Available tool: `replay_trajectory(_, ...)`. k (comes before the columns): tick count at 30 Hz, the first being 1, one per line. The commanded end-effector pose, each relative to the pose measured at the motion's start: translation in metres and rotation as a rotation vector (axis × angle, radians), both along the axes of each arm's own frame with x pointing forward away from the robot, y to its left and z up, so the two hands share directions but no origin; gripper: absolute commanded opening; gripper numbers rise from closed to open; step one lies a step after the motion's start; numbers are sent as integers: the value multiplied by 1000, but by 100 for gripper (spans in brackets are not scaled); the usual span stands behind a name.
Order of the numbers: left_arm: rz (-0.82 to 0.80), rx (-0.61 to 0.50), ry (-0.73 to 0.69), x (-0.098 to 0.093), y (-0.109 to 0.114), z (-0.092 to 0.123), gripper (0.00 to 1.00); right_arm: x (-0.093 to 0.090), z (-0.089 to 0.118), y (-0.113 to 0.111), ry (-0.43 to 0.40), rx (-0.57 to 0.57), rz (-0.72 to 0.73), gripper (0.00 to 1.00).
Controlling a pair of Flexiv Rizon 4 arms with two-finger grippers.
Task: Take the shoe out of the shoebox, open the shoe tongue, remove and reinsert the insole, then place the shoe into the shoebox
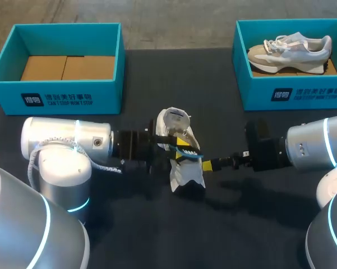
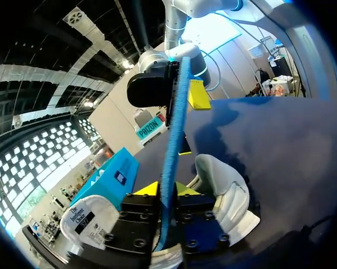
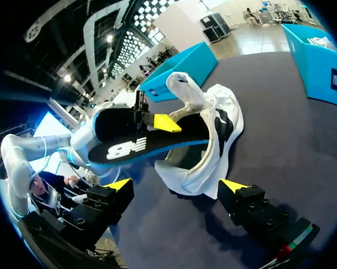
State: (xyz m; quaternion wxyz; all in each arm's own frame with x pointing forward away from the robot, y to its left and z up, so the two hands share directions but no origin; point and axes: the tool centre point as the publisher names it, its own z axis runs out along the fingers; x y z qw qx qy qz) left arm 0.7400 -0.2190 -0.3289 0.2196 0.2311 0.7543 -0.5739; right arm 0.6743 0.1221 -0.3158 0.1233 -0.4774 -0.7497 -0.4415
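Insole (image 3: 132, 145) top: R wrist; edge-on: L wrist.

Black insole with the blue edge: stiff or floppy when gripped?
Probably semi-stiff: pinched in the left hand, the black insole with a blue edge juts out nearly straight, with only a slight bow. Likely light, since it looks thin edge-on. It may flex when pushed back into the white shoe.

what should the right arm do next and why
Probably close the right gripper on the white shoe to steady it: its fingers stand open either side of it, while the left gripper pinches the insole, half out of the shoe.
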Motion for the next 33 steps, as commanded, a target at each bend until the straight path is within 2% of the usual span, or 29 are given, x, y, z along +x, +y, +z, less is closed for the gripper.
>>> replay_trajectory(1,-10,24,-5,1,-3,0,0,0,0,4,2,-8,-4,100)
replay_trajectory(12,13,77,-35,4,-1,-16,0,0,0,4,2,-8,-4,100)
replay_trajectory(19,55,98,-38,12,3,-26,0,0,0,4,2,-8,-4,100)
replay_trajectory(27,98,99,-49,19,5,-24,0,0,0,4,2,-8,-4,100)
replay_trajectory(29,97,94,-52,16,5,-19,50,0,0,4,2,-8,-4,100)
replay_trajectory(33,85,72,-54,9,3,-9,49,0,0,4,2,-8,-4,100)
